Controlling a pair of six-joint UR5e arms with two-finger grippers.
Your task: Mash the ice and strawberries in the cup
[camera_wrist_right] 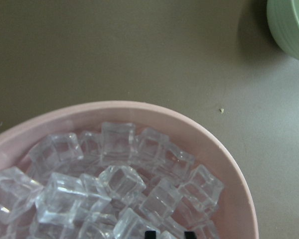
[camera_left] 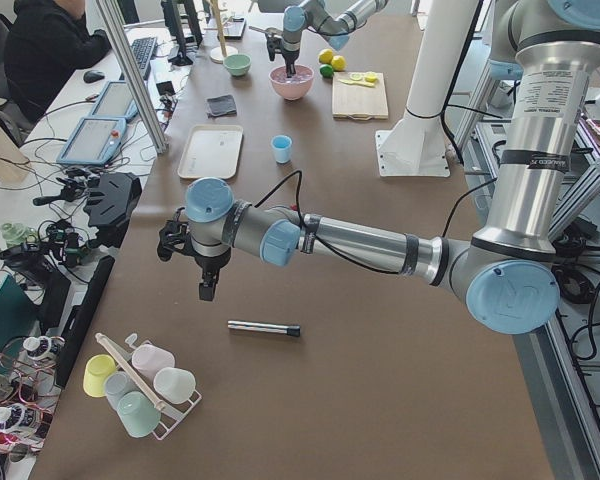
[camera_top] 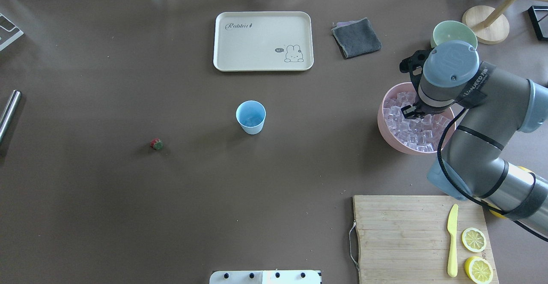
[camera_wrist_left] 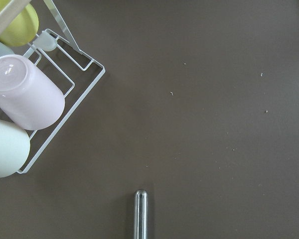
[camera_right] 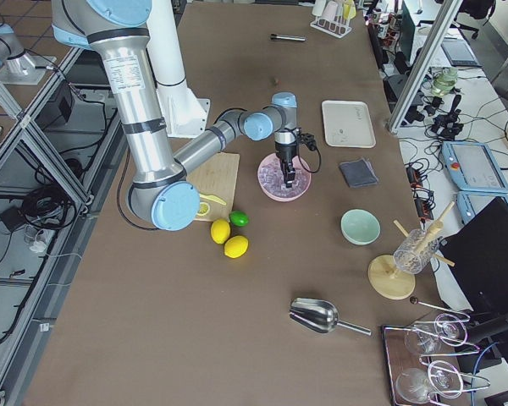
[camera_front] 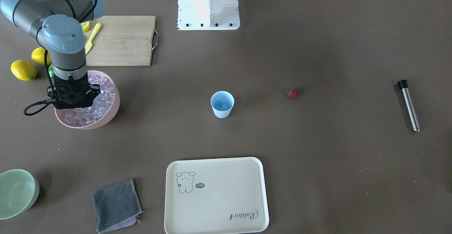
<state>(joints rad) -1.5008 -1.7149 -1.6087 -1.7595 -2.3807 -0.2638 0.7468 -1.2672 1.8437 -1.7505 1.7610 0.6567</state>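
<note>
Closest to the work, your right gripper [camera_wrist_right: 169, 234] is down inside the pink bowl [camera_wrist_right: 154, 110], among the ice [camera_wrist_right: 117, 142]. Its fingertips stand a narrow gap apart with ice between them, but you cannot tell whether they are pinching a cube.

Further out, the cup [camera_front: 221, 113] stands upright at mid-table, well apart from the bowl. Something pale lies at its bottom, possibly a cube, though it is too small to be sure.

Beyond the cup, the strawberry [camera_front: 292, 93] lies on the bare table, so it is not in the cup yet.

Farthest out, a steel rod [camera_front: 409, 107] with a black cap lies flat. Your left gripper [camera_left: 208, 288] hangs above the table near it, and its fingers cannot be judged.

By my reading you are early in the task: the ice is only being loaded, and the fruit and all the mashing are left.
</note>
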